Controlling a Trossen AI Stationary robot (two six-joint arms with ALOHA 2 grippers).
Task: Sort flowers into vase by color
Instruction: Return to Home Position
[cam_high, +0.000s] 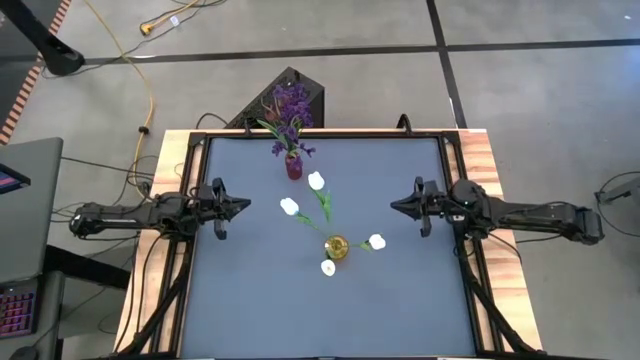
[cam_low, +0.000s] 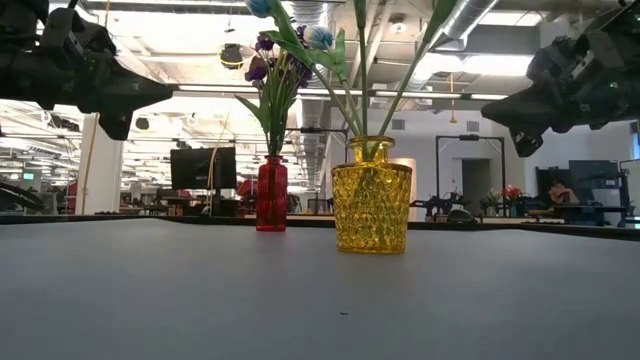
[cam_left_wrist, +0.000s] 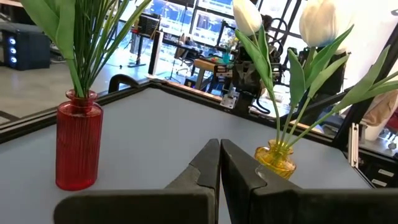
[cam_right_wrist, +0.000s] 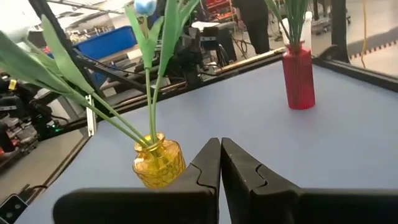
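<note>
Parked wide: left gripper (cam_high: 243, 207) at the table's (cam_high: 250, 300) left edge, right gripper (cam_high: 394, 205) at its right, both closed tight, empty. The purple sprigs (cam_high: 290, 105) sit in the red vase (cam_high: 293, 166) by the far edge; white tulips (cam_high: 316, 181) splay from the yellow vase (cam_high: 337, 248) mid-table. One low swing could snag a stem and topple it.

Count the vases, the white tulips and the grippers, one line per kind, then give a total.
Vases: 2, the red vase and the yellow vase
White tulips: 4, all in the yellow vase
Grippers: 2, left gripper and right gripper, both shut
Total: 8
</note>
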